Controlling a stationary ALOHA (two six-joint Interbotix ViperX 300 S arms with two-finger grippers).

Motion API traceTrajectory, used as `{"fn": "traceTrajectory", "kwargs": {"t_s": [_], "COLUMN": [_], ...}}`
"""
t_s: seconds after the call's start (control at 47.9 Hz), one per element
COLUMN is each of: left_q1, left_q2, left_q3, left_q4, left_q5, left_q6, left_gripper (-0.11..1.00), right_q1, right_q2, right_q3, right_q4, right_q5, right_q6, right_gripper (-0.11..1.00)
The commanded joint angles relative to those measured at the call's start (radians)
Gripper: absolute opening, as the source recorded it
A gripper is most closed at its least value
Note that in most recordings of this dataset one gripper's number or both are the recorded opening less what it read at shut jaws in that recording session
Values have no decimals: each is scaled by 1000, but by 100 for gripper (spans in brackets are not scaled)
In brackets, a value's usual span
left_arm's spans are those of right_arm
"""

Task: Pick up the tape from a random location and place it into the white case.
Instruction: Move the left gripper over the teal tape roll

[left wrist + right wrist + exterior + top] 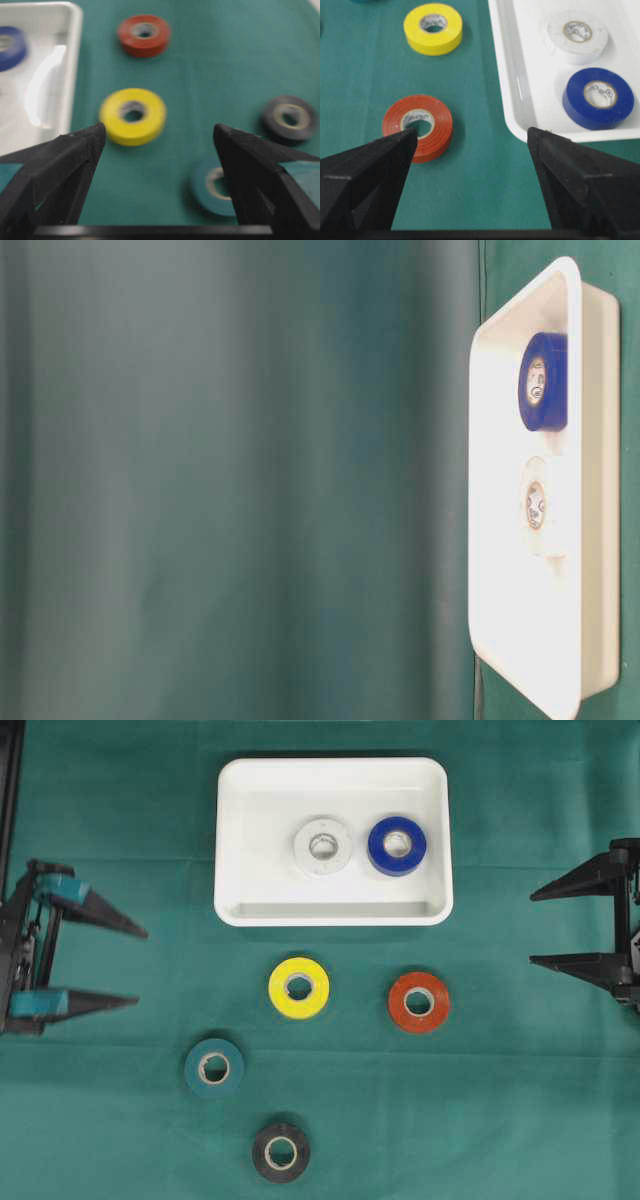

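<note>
The white case (232, 840) lies at the back centre of the green cloth and holds a white tape roll (322, 846) and a blue tape roll (397, 845). In front of it lie a yellow roll (299, 987), a red roll (419, 1002), a teal roll (214, 1067) and a black roll (281, 1152). My left gripper (139, 967) stands open at the far left, empty. At the far right my right gripper (533, 928) is open too, holding nothing. The right wrist view has the red roll (417, 127) just beyond its left finger.
Green cloth covers the whole table. The table-level view shows the case (575, 490) from its side, with the blue roll (545, 382) and the white roll (540, 506) in it. The four loose rolls lie apart from one another.
</note>
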State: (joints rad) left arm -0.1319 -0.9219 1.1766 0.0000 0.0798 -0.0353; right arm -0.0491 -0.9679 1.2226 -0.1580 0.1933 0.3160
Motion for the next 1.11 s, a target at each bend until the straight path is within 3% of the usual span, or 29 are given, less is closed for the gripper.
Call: {"fn": "traceTrajectory", "kwargs": {"t_s": [0.0,0.125,0.626,1.085], "left_q1": [-57,-106,-107,-107], "left_q2": [6,8,55,275], "left_q3": [-12,-12,-21,-130], "left_q4": [0,0,0,0], "left_q5": [-5,-5,-32,-146], "left_q6": [-5,-5,-5,6], "left_gripper": [91,91,91,91], "right_q1": [2,2,2,2], "right_q2": [3,5,3,3], "right_q3": [-21,-21,-23,-23], "right_q4": [-3,-5,-6,-6], "right_q5": [-2,-2,-2,-2], "right_q6": [2,2,2,-3], "right_gripper": [87,87,87,87]}}
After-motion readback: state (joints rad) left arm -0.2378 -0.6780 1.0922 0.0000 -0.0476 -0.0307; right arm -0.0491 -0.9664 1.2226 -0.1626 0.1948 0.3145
